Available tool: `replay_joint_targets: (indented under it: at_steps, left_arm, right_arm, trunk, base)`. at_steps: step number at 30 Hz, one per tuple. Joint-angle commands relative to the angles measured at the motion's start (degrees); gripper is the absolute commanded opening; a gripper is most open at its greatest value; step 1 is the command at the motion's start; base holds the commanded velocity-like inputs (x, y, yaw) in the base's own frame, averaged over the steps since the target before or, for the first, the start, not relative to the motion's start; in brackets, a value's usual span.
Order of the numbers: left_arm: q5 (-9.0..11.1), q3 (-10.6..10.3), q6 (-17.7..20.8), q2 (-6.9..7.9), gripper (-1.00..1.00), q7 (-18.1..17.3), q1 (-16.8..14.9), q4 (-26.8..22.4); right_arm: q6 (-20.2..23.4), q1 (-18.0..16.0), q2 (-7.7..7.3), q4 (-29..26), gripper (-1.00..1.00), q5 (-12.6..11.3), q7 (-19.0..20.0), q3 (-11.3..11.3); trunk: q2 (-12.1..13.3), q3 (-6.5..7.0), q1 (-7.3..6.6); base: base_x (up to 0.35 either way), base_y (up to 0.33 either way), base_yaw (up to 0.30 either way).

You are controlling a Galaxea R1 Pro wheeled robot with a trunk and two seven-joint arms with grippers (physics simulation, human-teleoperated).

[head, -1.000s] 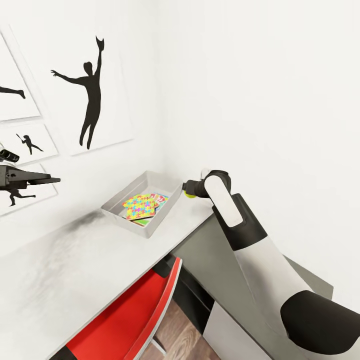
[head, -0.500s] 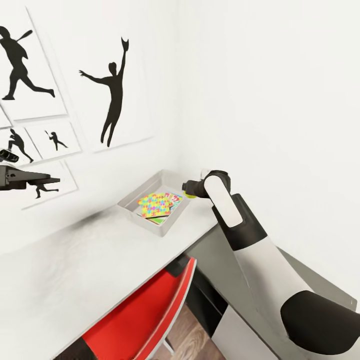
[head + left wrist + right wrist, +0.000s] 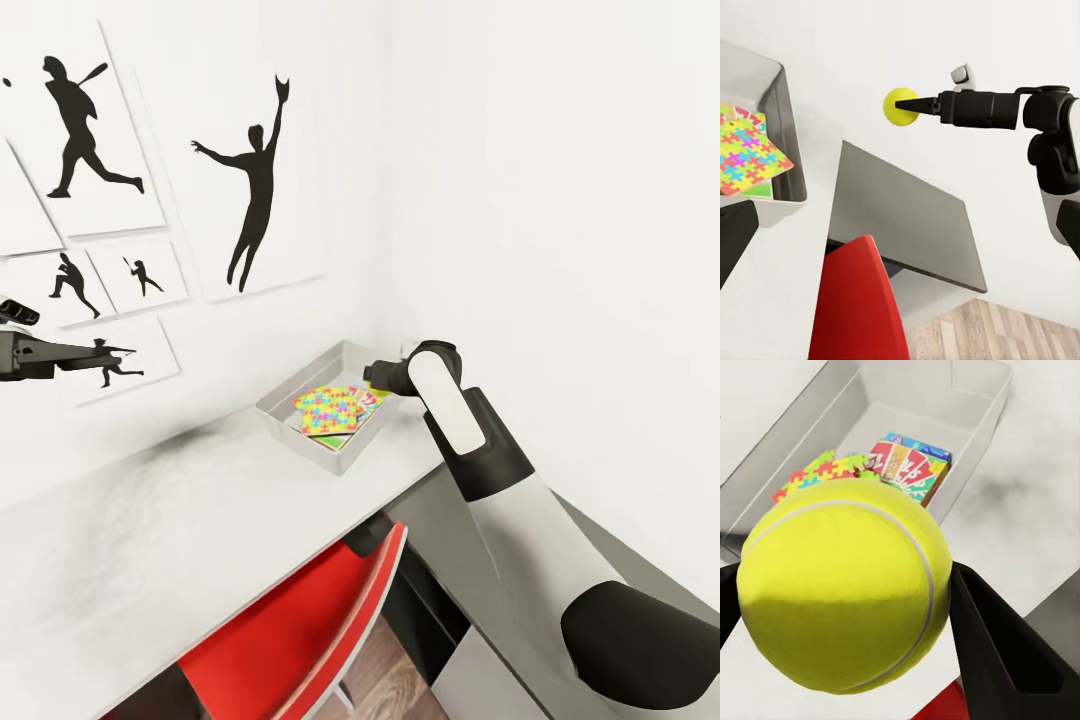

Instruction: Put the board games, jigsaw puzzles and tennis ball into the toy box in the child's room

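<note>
The right gripper (image 3: 916, 106) is clamped on the tennis ball (image 3: 844, 585), holding it in the air just beside the right side of the toy box (image 3: 300, 385). From the head view the ball (image 3: 375, 390) is little more than a yellow-green sliver behind the arm, but the right wrist view has it huge between the dark fingers (image 3: 997, 637) — and past it, down in the box (image 3: 979, 420), a jigsaw puzzle (image 3: 821, 469) beside a printed board game (image 3: 911, 465). The left wrist view catches the ball (image 3: 898, 106) from the side, above the lower dark grey section of the table (image 3: 907, 217) and a red chair (image 3: 855, 307). The left gripper (image 3: 110, 350) hangs at the picture's edge before the silhouette pictures (image 3: 255, 180); whether its jaws are apart I cannot tell.
</note>
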Motion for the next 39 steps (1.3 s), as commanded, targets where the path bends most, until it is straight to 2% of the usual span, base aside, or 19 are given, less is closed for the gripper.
replay_joint_targets:
  at_steps: [1, 14, 28, 39]
  left_arm:
    - [0.0, -0.2, 0.6, 0.07, 1.00, -0.3, -0.1, 0.0]
    - [0.0, -0.2, 0.6, 0.00, 1.00, -0.3, -0.1, 0.0]
    - [0.0, -0.2, 0.6, -0.01, 1.00, -0.3, -0.1, 0.0]
    - [0.0, -0.3, 0.6, -0.01, 1.00, -0.3, -0.1, 0.0]
  right_arm:
    - [0.0, -0.1, 0.00, 0.0, -1.00, -0.6, -0.8, 0.1]
    - [0.0, -0.1, 0.00, -0.1, -1.00, -0.6, -0.8, 0.1]
    - [0.0, -0.1, 0.00, -0.1, -1.00, -0.7, -0.8, 0.2]
    - [0.0, 0.1, 0.00, -0.1, -1.00, -0.6, -0.7, 0.2]
  trunk:
    - [-0.1, -0.13, 0.04]
    - [-0.1, -0.13, 0.04]
    - [-0.1, -0.04, 0.04]
    - [-0.1, 0.69, 0.04]
  base:
    - [0.003, -0.005, 0.001]
    - [0.125, -0.027, 0.007]
    - [0.078, -0.005, 0.249]
    - [0.055, 0.000, 0.036]
